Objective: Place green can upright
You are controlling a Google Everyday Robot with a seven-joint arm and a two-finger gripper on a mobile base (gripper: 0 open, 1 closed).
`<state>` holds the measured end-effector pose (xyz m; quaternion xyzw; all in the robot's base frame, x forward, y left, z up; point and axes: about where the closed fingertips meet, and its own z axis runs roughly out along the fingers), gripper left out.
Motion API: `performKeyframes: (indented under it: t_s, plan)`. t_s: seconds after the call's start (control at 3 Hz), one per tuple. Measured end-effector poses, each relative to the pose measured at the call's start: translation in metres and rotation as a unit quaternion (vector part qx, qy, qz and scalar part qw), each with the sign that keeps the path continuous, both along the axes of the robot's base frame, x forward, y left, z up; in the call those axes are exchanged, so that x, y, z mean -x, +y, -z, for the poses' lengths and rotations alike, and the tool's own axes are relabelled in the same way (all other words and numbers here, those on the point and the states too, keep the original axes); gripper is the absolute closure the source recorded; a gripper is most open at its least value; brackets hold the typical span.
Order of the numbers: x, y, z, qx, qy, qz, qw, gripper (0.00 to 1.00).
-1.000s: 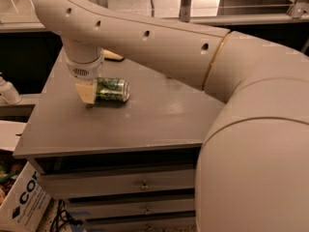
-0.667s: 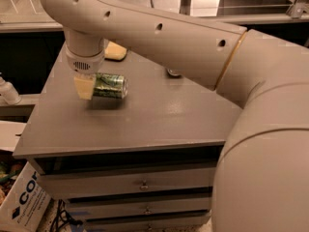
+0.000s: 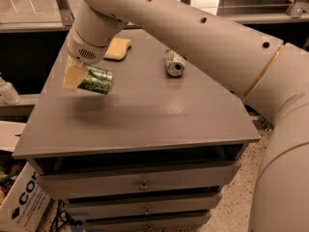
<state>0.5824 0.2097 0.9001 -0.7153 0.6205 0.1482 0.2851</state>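
Two cans were in play, and one gripper: the robot's two-finger gripper point(image 3: 83, 78) hung over the left rear part of the grey tabletop point(image 3: 145, 115), jaws closed on the bright green aluminium can point(image 3: 98, 80). That can lay on its side in the grip, apparently clear of the surface with a shadow beneath it. The other, a pale silvery can point(image 3: 174, 62), lay on its side well apart, towards the back edge. One flat yellow sponge point(image 3: 117, 48) sat just behind the gripper. Below, three grey drawers point(image 3: 140, 182), all shut, contents hidden. One white cardboard box point(image 3: 21, 204) stood on the floor at the left, and what it held could not be told.
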Motion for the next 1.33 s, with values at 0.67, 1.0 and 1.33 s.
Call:
performKeyframes:
  t_s: [0.67, 1.0, 1.33]
  plan:
    - [0.018, 0.014, -0.028, -0.219, 0.022, -0.092, 0.9711, 1.00]
    - [0.025, 0.008, -0.049, -0.297, 0.003, -0.126, 0.9465, 1.00]
    - [0.028, -0.004, -0.060, -0.358, -0.010, -0.140, 0.9230, 1.00]
